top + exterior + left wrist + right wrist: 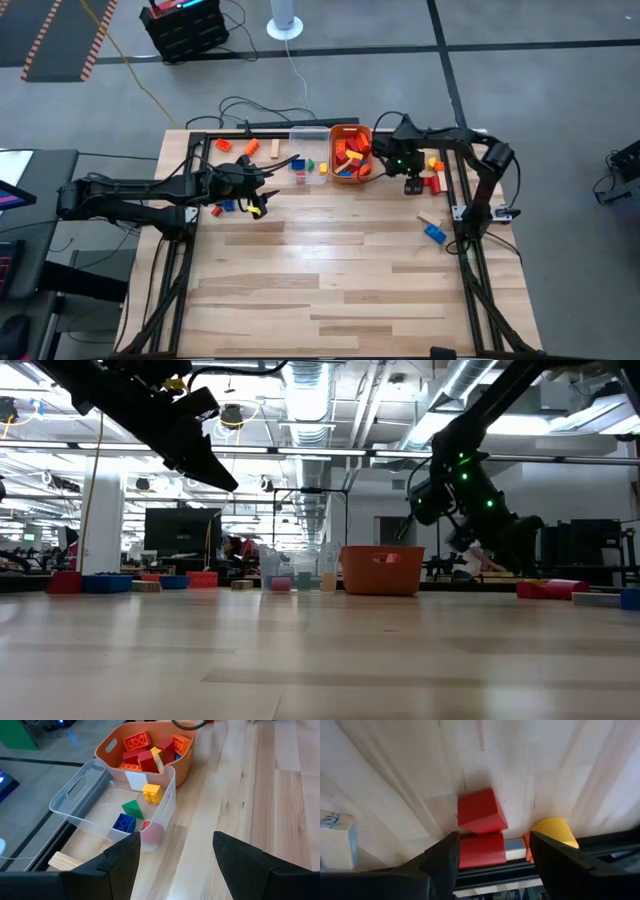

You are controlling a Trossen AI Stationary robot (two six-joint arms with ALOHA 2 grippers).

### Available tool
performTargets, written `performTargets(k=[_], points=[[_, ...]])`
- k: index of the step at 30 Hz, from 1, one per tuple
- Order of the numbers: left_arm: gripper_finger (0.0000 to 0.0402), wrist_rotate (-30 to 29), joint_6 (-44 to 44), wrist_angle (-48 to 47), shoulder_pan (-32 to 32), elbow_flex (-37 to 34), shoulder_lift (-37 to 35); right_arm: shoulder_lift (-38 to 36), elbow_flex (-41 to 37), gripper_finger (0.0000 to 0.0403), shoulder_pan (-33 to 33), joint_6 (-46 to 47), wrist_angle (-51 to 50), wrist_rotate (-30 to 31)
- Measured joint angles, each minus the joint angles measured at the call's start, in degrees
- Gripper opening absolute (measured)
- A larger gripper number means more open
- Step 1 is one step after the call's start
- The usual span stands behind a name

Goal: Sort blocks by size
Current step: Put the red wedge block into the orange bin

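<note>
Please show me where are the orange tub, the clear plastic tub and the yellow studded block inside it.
orange tub (184,766): left wrist view, on its outer wall.
clear plastic tub (165,805): left wrist view, on its near side wall.
yellow studded block (151,793): left wrist view, on its studded top face.

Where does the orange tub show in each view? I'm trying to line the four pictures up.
High view: orange tub at the table's far edge, middle, full of blocks.
Low view: orange tub stands centre, on the far tabletop.
Left wrist view: orange tub near the top, holding red and orange blocks.
Right wrist view: not in it.
Shared landmark: the clear tub right beside it.
</note>
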Motion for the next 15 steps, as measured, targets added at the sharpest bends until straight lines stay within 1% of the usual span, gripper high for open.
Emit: performTargets(k=[4, 11, 15], points=[[0.0243, 0.00, 0.00, -0.60, 0.00, 0.00, 0.00, 2.74, 0.04, 0.0271, -0.01, -2.38, -1.78, 0.14], [0.0243, -0.02, 0.02, -2.32, 0.00, 0.00, 0.00, 8.23, 0.04, 0.0270, 0.31, -4.08, -0.30, 0.28], [0.0243, -0.02, 0.02, -2.96, 0.00, 0.00, 0.00, 9.25, 0.09, 0.0257, 0.32, -4.15, 1.41, 0.30]])
